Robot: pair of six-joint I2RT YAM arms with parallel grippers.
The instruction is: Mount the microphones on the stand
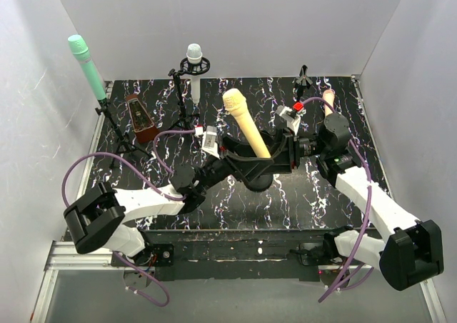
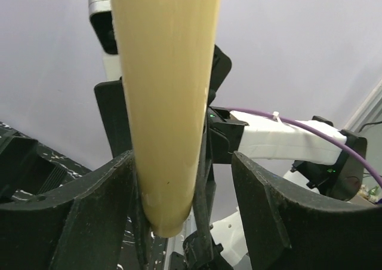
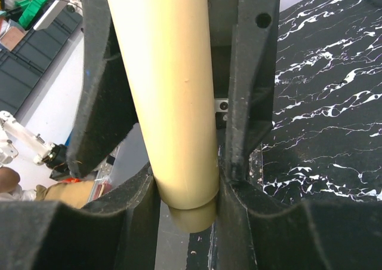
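Note:
The yellow microphone (image 1: 246,126) stands tilted at the table's middle, head up and to the left. My right gripper (image 1: 277,155) is shut on its lower shaft, with both pads pressed on it in the right wrist view (image 3: 186,180). My left gripper (image 1: 250,164) is open around the same shaft (image 2: 167,91): one finger (image 2: 113,192) touches it and the other (image 2: 268,210) stands apart. The mint green microphone (image 1: 87,67) sits on a tripod stand at the left. The white microphone (image 1: 194,57) sits in a ring mount at the back. The peach-pink microphone (image 1: 328,100) shows behind my right arm.
A round black base (image 1: 258,181) lies under the two grippers. A black stand with an empty clip (image 1: 303,76) is at the back right. A brown wedge-shaped object (image 1: 140,117) stands by the left tripod's legs (image 1: 118,141). White walls close in three sides.

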